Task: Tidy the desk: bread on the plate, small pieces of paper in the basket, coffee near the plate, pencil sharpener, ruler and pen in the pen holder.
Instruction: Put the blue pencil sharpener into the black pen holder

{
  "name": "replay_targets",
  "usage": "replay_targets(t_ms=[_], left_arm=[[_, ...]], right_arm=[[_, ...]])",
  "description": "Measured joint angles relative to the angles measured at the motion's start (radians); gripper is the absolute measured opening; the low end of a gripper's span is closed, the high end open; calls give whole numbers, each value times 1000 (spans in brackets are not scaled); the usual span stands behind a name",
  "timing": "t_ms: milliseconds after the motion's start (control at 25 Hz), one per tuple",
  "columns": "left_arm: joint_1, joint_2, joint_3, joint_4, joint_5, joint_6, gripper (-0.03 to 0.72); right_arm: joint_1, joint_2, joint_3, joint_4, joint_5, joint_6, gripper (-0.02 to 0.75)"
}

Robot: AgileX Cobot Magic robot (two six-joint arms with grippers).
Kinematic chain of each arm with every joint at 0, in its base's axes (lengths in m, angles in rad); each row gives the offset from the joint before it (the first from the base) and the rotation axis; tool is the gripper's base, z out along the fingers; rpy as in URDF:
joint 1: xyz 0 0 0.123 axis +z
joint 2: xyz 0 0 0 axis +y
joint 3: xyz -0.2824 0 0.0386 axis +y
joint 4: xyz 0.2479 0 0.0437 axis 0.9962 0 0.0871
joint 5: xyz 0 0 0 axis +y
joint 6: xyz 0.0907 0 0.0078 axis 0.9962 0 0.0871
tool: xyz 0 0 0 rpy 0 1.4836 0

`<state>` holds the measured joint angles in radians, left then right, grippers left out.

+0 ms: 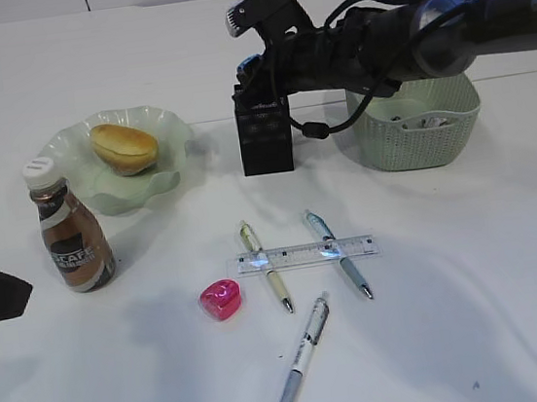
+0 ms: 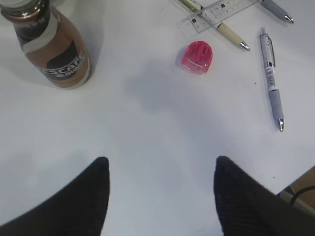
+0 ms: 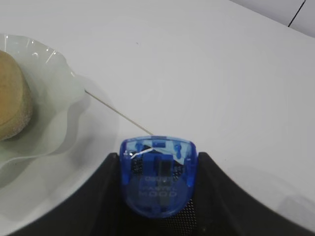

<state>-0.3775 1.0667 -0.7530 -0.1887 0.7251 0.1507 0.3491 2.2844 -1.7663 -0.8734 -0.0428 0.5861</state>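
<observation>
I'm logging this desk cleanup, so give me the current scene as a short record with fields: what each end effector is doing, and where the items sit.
right end effector: shut on blue pencil sharpener, above the black pen holder
left end effector: open, empty, hovering over bare table
bread: on the green plate
coffee bottle: upright, beside the plate
pink sharpener: on the table
ruler: lying across two pens
third pen: on the table, nearer the camera
basket: right of the pen holder, white pieces inside
</observation>
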Motion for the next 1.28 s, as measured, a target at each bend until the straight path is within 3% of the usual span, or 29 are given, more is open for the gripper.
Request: replay_targets(t_ms=[1280], left_arm=[[0, 0, 0, 0, -2, 0, 463]], right_arm=[[0, 0, 0, -12, -9, 0, 412]])
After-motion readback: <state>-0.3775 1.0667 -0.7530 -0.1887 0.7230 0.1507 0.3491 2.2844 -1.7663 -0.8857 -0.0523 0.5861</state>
